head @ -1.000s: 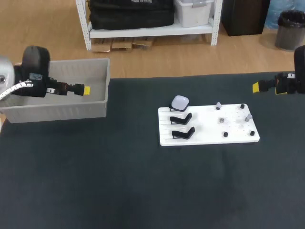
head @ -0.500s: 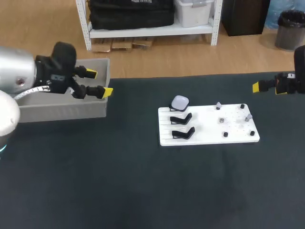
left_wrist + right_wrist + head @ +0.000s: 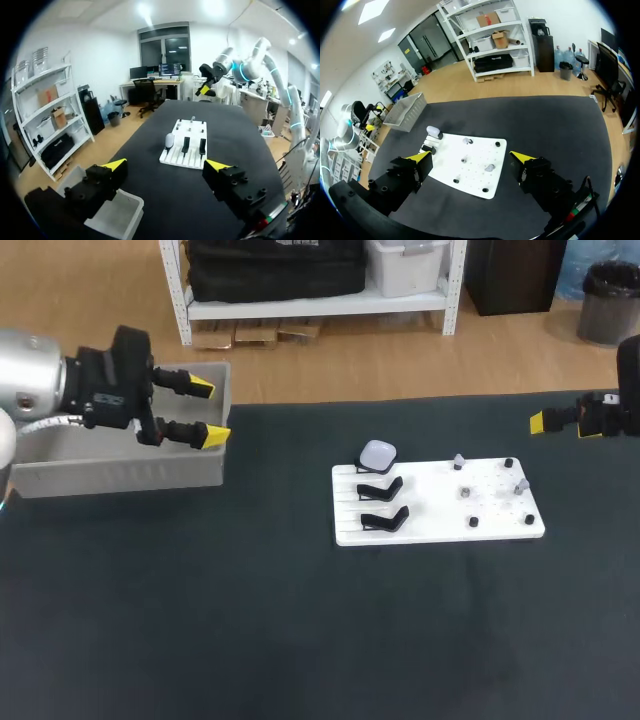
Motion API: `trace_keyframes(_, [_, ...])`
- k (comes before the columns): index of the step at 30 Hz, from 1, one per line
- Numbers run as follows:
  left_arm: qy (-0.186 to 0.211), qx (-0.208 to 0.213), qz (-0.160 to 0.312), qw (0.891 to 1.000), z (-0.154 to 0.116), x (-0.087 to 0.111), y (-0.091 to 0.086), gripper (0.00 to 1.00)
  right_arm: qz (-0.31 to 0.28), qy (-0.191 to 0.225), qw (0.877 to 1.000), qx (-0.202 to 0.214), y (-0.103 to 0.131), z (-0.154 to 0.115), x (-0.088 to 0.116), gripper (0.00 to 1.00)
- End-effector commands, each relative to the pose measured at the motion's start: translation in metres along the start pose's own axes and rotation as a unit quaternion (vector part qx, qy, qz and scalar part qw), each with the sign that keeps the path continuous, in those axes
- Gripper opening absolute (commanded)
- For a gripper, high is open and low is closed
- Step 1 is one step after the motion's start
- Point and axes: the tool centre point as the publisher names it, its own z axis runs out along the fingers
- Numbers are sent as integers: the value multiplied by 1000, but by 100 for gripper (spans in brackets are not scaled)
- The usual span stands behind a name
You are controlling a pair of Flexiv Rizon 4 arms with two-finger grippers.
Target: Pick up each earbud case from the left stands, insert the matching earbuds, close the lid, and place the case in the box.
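A pale lilac earbud case [image 3: 377, 454] sits on the farthest of three black stands at the left end of a white board [image 3: 440, 508]. The two nearer stands [image 3: 382, 504] are empty. Small earbuds [image 3: 466, 493] lie scattered over the board's right part. My left gripper [image 3: 207, 412] hangs open and empty over the right end of the grey box [image 3: 120, 475]. In the left wrist view the left gripper [image 3: 166, 165] points along the table at the board [image 3: 195, 136] and case [image 3: 169, 140]. My right gripper [image 3: 545, 422] stays open to the right of the board; in its own view the right gripper [image 3: 471, 156] is above the board [image 3: 477, 154].
The grey box [image 3: 410, 110] stands at the table's far left corner, its inside partly visible in the head view. Dark table surface [image 3: 300, 620] stretches in front of the board and between board and box.
My left arm has swung rightward from over the box's middle to its right end, turning so both yellow tips show apart. The right arm, board and case have not moved.
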Motion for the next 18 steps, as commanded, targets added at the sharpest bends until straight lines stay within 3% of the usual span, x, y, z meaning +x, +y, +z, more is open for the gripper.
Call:
trace_keyframes(1, [-15,-5,-1,1000,7,5,-4,100,0,0,1000,-1,-1,1,0,100])
trace_keyframes(3, [13,-6,-15,1000,28,4,-14,100,0,0,1000,-1,-1,1,0,100])
trace_keyframes(8, [37,2,-19,999,78,-8,-28,100,0,0,1000,-1,-1,1,0,100])
trace_keyframes(18, [24,75,22,997,156,-18,-14,100,0,0,1000,-1,-1,1,0,100])
